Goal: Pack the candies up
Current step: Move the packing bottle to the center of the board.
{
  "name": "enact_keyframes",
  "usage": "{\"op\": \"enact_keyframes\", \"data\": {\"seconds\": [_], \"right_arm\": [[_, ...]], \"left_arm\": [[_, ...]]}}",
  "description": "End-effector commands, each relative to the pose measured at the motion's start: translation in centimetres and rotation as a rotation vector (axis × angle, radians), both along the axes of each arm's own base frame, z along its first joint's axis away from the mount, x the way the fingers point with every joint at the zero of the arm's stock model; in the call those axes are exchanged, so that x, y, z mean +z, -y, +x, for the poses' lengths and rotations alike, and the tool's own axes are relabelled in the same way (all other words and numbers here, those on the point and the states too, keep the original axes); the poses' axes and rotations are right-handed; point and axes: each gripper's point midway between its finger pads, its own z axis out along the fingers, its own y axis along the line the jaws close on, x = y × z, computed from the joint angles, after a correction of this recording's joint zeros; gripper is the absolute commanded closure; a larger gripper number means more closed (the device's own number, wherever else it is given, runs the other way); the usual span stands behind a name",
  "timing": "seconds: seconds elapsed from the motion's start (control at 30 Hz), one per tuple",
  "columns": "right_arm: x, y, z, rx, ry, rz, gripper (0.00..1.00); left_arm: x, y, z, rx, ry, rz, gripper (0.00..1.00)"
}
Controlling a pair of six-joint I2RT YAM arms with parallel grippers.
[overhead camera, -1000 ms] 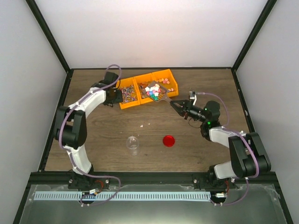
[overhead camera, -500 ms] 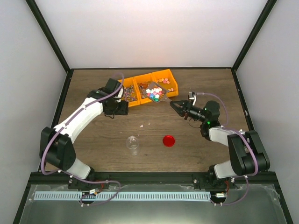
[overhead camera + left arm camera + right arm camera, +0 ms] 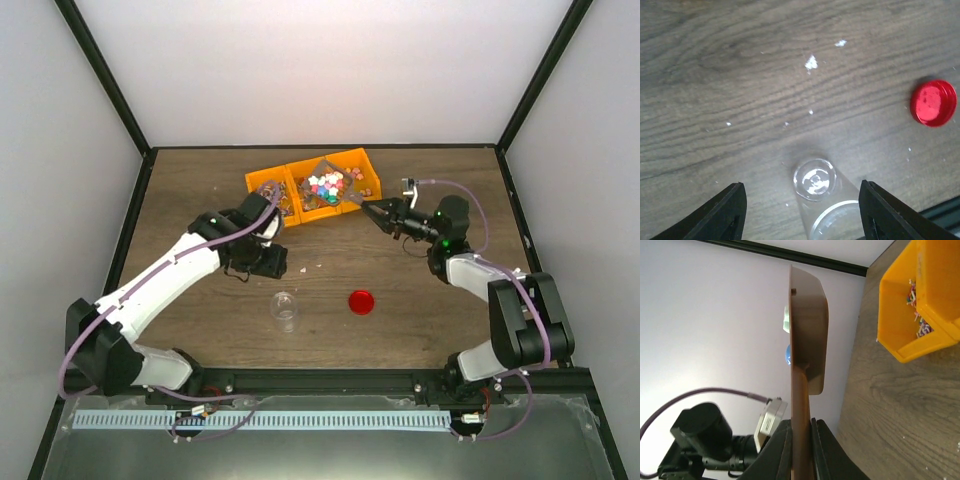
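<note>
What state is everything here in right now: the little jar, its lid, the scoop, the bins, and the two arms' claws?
Clear jar, upright, uncapped, looks empty.
Red lid, off the jar, lying flat.
Scoop, raised, loaded with candies.
Orange bins, open, holding sweets.
Left gripper, jaws open, near the jar.
Right gripper, jaws shut on the scoop's handle.

On the tabletop [image 3: 740, 75], jar [image 3: 815, 181] beneath the left jaws, lid [image 3: 933, 102] rightward; candies [image 3: 326, 185] on the scoop [image 3: 807, 325] before the right jaws.
</note>
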Motion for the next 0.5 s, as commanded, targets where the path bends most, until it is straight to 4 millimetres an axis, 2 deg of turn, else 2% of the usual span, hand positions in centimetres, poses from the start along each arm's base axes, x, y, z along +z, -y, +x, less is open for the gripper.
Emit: {"op": "enact_keyframes", "data": {"seconds": [0.0,0.13,0.33,0.47], "right_arm": [[1.5,0.6,1.2,-0.005,0.06,-0.011,0.99],[1.7,1.5,1.9,-0.013,0.06,-0.014,0.99],[1.9,2.8,3.2,-0.028,0.067,-0.018,0.99],[2.5,4.4,4.2,-0.061,0.082,-0.016,0.99]], "left_arm": [[0.4,0.7,-2.8,-0.031,-0.011,0.021,0.36],[-0.1,1.0,-4.7,-0.071,-0.025,0.055,0.36],[-0.4,0.0,-5.6,-0.083,-0.009,0.126,0.39],[-0.6,-0.2,-5.6,-0.082,-0.002,0.154,0.41]]}}
